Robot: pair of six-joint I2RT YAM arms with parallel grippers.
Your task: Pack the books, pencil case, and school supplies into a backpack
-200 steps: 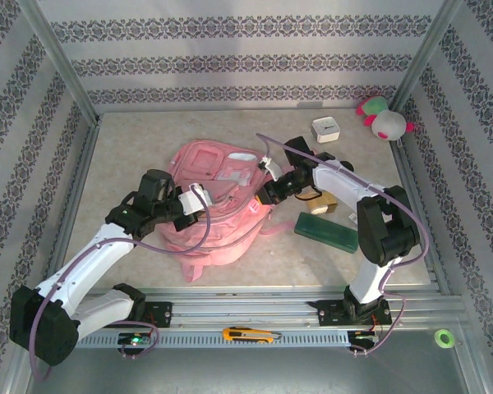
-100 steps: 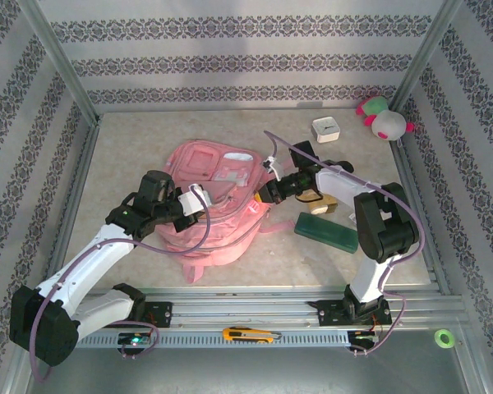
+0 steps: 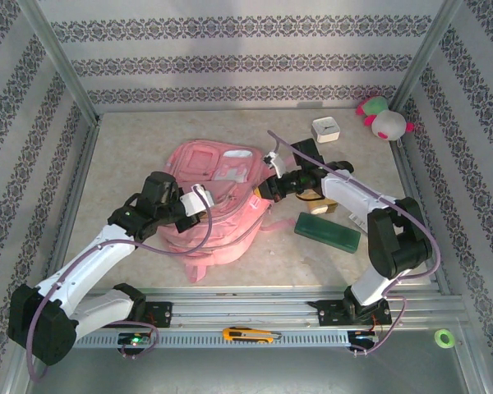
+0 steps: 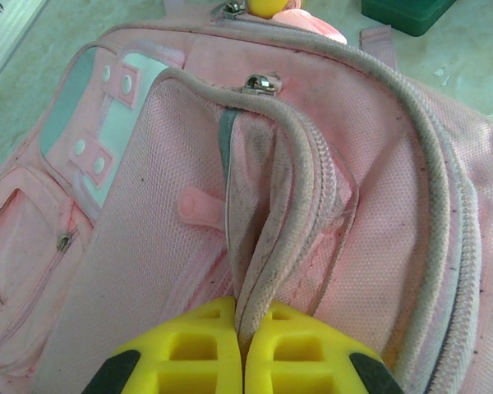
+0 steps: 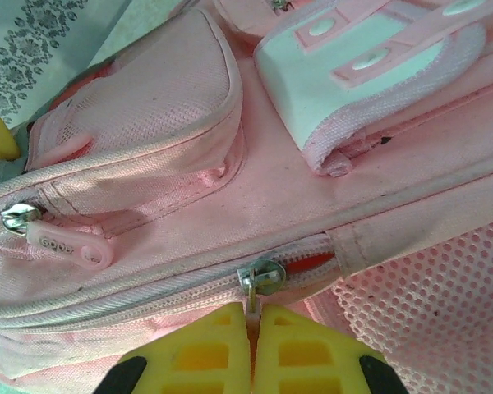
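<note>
The pink backpack [image 3: 205, 176] lies flat mid-table, white patches up. My left gripper [image 3: 199, 202] is over its near side. In the left wrist view its yellow fingers [image 4: 189, 349] are shut on the piped rim of the backpack's zip opening [image 4: 267, 246], which rises as a fold toward a metal slider [image 4: 263, 82]. My right gripper [image 3: 263, 190] is at the backpack's right edge. In the right wrist view its fingers [image 5: 201, 353] are shut on the pull tab of a metal zip slider [image 5: 263, 275], next to mesh [image 5: 427, 287]. A green oblong case [image 3: 327, 232] lies right of the backpack.
Tan items [image 3: 319, 202] lie partly hidden under the right arm. A white box [image 3: 325, 130] and a pink-and-green plush toy [image 3: 384, 119] sit at the back right. An orange utility knife [image 3: 251, 334] and a green tape roll [image 3: 444, 337] lie outside the front rail.
The right gripper has closed on the zip pull at the backpack's right edge, and the right arm's elbow has swung outward to the right. The left arm has barely moved.
</note>
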